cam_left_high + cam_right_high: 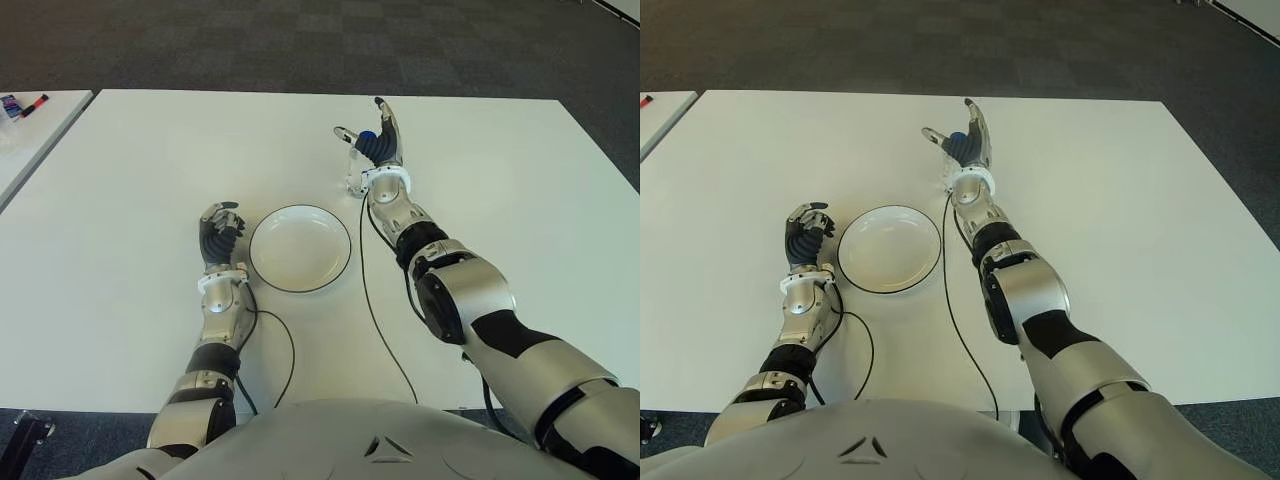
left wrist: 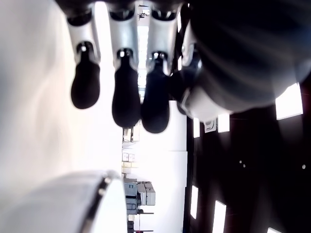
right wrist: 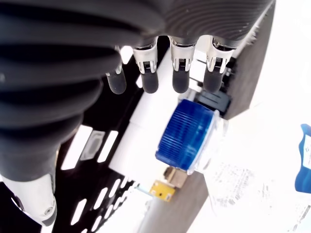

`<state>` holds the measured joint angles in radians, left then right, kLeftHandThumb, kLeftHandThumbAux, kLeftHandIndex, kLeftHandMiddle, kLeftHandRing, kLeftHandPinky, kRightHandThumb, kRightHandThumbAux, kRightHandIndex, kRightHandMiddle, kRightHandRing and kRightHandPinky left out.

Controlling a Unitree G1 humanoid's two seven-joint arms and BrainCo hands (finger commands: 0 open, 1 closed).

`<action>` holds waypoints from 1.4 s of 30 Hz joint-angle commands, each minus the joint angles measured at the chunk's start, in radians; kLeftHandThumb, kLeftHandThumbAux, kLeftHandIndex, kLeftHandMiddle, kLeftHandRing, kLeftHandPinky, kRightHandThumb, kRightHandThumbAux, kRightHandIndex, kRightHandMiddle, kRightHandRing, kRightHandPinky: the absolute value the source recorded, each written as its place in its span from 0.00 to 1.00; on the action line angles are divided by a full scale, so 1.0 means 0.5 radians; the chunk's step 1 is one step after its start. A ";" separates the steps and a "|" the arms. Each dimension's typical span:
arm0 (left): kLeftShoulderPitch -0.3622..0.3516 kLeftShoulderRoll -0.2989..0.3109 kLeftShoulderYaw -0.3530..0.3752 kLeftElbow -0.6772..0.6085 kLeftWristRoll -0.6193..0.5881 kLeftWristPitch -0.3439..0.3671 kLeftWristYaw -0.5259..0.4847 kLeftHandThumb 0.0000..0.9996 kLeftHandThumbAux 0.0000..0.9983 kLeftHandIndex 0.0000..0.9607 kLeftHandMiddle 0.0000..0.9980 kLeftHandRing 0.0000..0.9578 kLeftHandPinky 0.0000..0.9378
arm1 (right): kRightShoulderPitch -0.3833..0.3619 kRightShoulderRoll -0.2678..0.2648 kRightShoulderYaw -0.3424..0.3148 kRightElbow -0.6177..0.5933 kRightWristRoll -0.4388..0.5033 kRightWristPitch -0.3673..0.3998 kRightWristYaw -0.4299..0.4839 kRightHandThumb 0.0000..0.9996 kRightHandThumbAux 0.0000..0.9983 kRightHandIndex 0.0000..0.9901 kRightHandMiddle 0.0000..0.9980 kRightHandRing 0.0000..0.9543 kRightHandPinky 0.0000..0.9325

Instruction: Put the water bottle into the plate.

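Note:
The clear water bottle [image 1: 356, 170] with a blue cap [image 3: 187, 136] stands upright on the white table [image 1: 150, 170], beyond the plate's far right side. My right hand [image 1: 360, 118] is at the bottle, palm on its near side. Its fingers [image 3: 148, 82] are stretched straight past the cap and the thumb is held apart on the bottle's left, so nothing is clasped. The white plate [image 1: 300, 250] with a dark rim lies empty near the table's middle. My left hand [image 1: 220, 232] shows just left of the plate, fingers [image 2: 126, 102] curled and holding nothing.
Black cables [image 1: 375, 320] trail from both wrists across the table towards me. A second white table [image 1: 30, 125] with markers on it stands at the far left. Dark carpet lies beyond the far edge.

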<state>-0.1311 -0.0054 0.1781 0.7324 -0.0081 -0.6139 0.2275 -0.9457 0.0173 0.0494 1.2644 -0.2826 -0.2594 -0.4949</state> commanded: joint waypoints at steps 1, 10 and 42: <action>0.042 0.011 0.004 0.002 0.005 0.030 -0.002 0.69 0.72 0.45 0.70 0.71 0.70 | -0.069 0.004 -0.069 0.072 0.083 0.042 0.082 0.15 0.63 0.02 0.03 0.04 0.08; 0.078 0.010 0.013 -0.052 -0.010 0.060 -0.009 0.69 0.72 0.45 0.70 0.71 0.69 | -0.078 0.010 -0.082 0.096 0.083 0.065 0.116 0.18 0.63 0.03 0.01 0.02 0.07; 0.164 -0.026 -0.004 -0.232 0.041 0.172 0.063 0.69 0.72 0.45 0.70 0.71 0.71 | -0.038 0.029 -0.038 0.108 0.039 0.042 0.153 0.22 0.67 0.03 0.04 0.06 0.11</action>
<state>-0.0602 -0.0115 0.1784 0.6194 0.0011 -0.5480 0.2401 -0.9792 0.0284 0.0263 1.3064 -0.2660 -0.2514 -0.4239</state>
